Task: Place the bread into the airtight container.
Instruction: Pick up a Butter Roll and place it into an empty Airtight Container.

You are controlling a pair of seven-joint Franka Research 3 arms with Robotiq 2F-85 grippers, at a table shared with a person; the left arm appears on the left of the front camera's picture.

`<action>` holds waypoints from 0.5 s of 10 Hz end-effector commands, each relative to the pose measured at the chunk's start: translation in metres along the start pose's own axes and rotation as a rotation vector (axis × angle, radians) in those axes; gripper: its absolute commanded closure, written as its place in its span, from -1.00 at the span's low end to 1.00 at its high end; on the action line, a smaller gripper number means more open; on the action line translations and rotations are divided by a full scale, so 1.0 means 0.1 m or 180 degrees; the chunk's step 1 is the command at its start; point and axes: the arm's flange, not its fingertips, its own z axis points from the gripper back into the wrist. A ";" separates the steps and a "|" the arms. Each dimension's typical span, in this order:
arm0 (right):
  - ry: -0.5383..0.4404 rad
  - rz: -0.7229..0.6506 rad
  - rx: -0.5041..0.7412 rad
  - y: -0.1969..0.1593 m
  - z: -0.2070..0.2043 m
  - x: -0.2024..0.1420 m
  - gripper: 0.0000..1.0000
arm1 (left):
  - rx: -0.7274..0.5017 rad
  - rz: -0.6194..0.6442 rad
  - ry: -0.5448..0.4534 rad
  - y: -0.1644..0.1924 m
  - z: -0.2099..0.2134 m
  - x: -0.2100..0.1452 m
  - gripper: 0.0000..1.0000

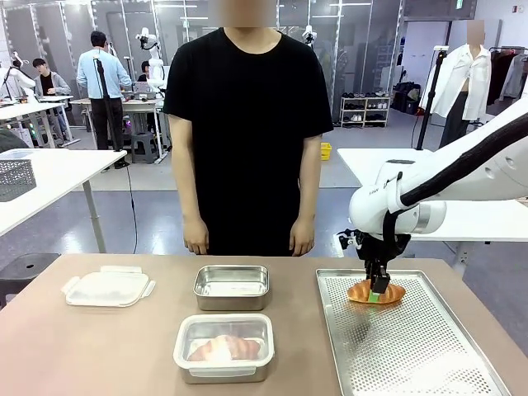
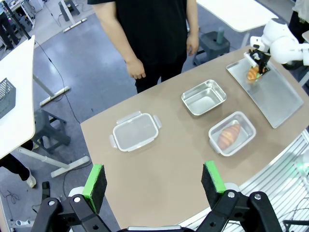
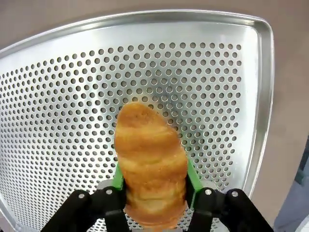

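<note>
Where the front view looks across the desk (image 1: 99, 355), the right gripper (image 1: 378, 285) is clenched on the bread (image 1: 375, 292) near the middle of the far end of the perforated tray (image 1: 429, 355). A steel container (image 1: 231, 302) stands empty mid-desk. The airtight container (image 1: 223, 318), holding a second croissant (image 1: 224, 348), sits by the near edge, with the lid (image 1: 107, 287) toward the left edge.

Left wrist view: the left gripper (image 2: 153, 179) hangs released, jaws wide, high above the desk.

Right wrist view: green pads (image 3: 117, 176) press both flanks of the bread over the tray.
</note>
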 end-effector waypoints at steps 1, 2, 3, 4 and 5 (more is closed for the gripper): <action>0.0105 -0.0141 -0.0207 0.11 0.14 0.01 -0.07 | 0.0008 -0.0006 -0.0001 0.00 0.01 0.01 -1.00; 0.0035 -0.0090 -0.0250 0.18 0.30 0.01 -0.07 | 0.0008 -0.0006 -0.0001 0.00 0.01 0.01 -1.00; 0.0009 -0.0106 -0.0321 0.24 0.50 0.04 -0.07 | 0.0008 -0.0006 -0.0001 0.00 0.01 0.01 -1.00; -0.0040 -0.0119 -0.0367 0.30 0.71 0.13 -0.07 | 0.0008 -0.0006 -0.0001 0.00 0.01 0.01 -1.00; -0.0028 -0.0151 -0.0434 0.34 0.93 0.31 -0.07 | 0.0008 -0.0006 -0.0001 0.00 0.01 0.01 -1.00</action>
